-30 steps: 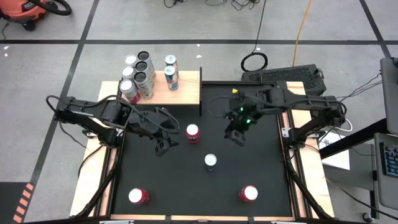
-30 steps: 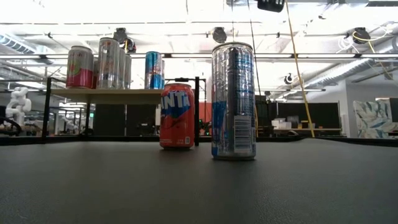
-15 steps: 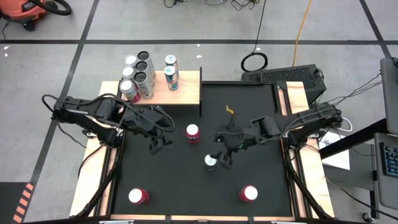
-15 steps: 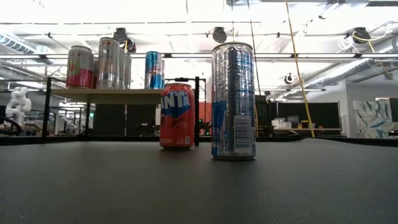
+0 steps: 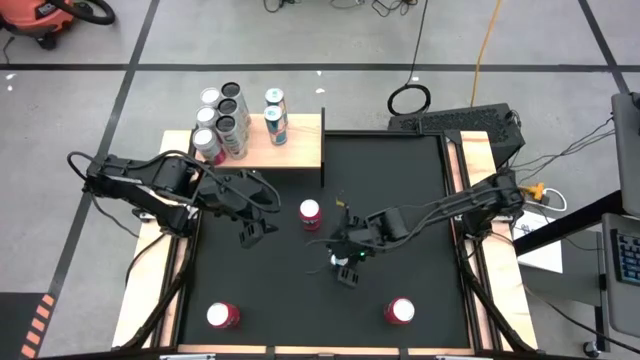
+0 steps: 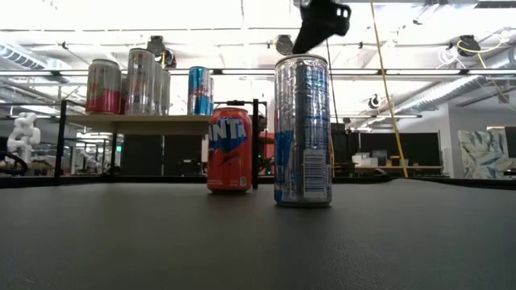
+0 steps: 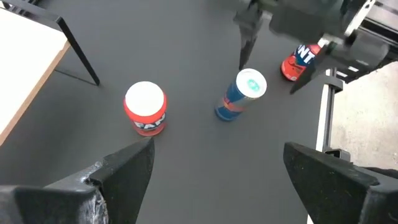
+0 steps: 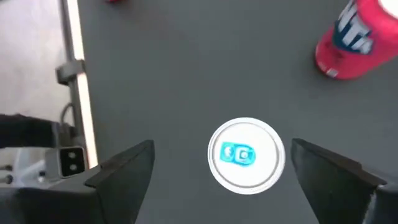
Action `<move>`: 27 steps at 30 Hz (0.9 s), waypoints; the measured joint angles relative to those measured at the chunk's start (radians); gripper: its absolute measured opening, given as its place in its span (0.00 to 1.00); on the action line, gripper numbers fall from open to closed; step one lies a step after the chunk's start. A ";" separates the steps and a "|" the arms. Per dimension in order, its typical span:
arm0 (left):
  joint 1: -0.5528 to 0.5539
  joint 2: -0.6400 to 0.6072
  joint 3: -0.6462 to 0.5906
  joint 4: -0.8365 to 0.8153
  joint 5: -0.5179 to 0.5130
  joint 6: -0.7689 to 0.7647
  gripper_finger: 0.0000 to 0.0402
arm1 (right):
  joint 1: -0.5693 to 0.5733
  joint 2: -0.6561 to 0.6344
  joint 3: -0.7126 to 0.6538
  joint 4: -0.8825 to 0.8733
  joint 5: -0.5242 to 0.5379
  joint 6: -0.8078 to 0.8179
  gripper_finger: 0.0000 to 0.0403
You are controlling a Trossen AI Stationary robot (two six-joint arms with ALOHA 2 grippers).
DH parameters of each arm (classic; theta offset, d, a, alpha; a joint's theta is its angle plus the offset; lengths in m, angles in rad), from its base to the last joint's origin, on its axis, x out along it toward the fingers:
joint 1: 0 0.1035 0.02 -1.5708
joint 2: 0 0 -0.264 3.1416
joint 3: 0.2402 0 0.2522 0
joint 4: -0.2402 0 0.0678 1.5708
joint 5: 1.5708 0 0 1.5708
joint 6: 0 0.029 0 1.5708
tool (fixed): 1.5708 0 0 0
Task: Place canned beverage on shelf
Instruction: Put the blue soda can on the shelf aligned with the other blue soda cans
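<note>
Since the earlier frame my right gripper has swung from the far side of the mat to hover directly above the tall silver-and-blue can. Its fingers stand wide apart on either side of the can's round lid and grip nothing. My left gripper waits just left of the nearest red Fanta can, jaws equally wide and empty.

Both wrist views show the blue tab on the tall can's silver lid. The low view alone shows its cylindrical printed wall with a barcode, standing upright on the matte black mat, with the gripper's dark tip just above its rim. In the high view the gripper hides most of this can.

Counted on the mat: one tall can and three short red cans, the other two at the near left and near right.

On the shelf, a pale grained wooden board on thin black supports at the far left corner, stand eight upright cans: a mostly silver cluster and two blue cans slightly apart.
</note>
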State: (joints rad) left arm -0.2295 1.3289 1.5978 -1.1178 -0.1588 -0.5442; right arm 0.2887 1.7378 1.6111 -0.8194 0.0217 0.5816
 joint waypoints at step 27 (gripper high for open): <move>0.000 0.000 0.000 0.001 -0.059 -0.026 0.90 | -0.078 0.110 0.000 -0.020 -0.127 -0.103 0.70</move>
State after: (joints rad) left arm -0.2295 1.3289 1.5978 -1.1168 -0.2180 -0.5705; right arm 0.2104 1.8481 1.6112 -0.8396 -0.1056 0.4781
